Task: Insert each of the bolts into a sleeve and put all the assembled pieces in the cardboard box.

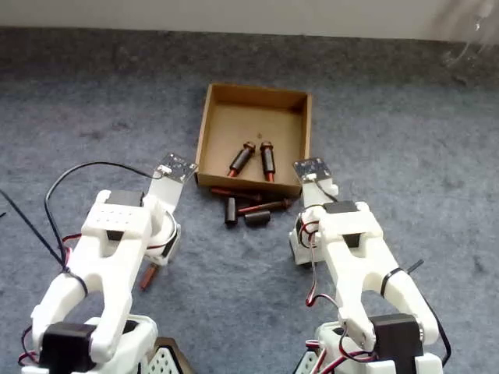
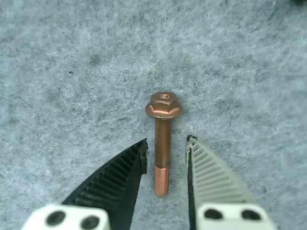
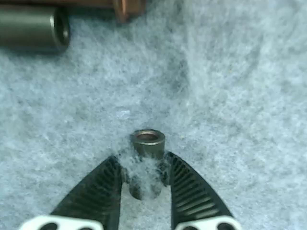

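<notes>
Bolt [image 2: 162,129], copper, flat toward the worktop's [image 1: 437,156] near edge, left of middle; left end effector [image 2: 167,140] released, fingers either side of its threaded end, apart from it. Right of middle, sleeve [image 3: 148,142] flat; right end effector [image 3: 142,158] clenched on it. Farther: two loose sleeves [image 1: 231,211] and two loose bolts [image 1: 265,206] just before cardboard box [image 1: 204,132], toward the far edge, holding two assembled pieces [image 1: 242,160].

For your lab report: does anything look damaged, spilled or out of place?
Nothing stands out. Two assembled pieces lie in the box; loose bolts and sleeves wait on the carpet in front.
</notes>
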You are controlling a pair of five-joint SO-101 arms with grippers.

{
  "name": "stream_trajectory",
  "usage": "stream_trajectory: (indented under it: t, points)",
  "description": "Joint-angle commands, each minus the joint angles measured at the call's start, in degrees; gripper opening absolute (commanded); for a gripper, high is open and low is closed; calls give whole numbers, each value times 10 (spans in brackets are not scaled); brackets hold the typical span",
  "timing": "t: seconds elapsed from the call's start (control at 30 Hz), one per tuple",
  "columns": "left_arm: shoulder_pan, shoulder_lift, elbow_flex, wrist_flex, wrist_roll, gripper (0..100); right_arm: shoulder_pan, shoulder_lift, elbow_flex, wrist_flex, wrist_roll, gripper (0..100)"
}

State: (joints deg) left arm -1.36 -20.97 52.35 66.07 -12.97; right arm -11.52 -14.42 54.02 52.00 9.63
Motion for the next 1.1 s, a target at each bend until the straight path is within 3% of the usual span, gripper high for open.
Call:
stream_trajectory:
  t: [0.0, 0.37, 0.47, 0.53, 0.83, 1.07]
  points:
    - [7, 14, -17, -11, 4, 119, 7, -7, 0, -13, 1, 3]
    - [-7, 147, -91, -84, 4, 119, 5, -7, 0, -12, 4, 3]
    - [-8, 184, -102, -85, 4, 61, 5, -7, 0, -12, 3, 3]
    - [-9, 185, -108, -84, 4, 0, 5, -7, 0, -12, 4, 3]
    - [-52, 145, -105, -84, 8, 3, 4, -7, -5, 29, 5, 8]
    - [-48, 95, -17, -118, 4, 3, 1, -7, -80, 67, 4, 122]
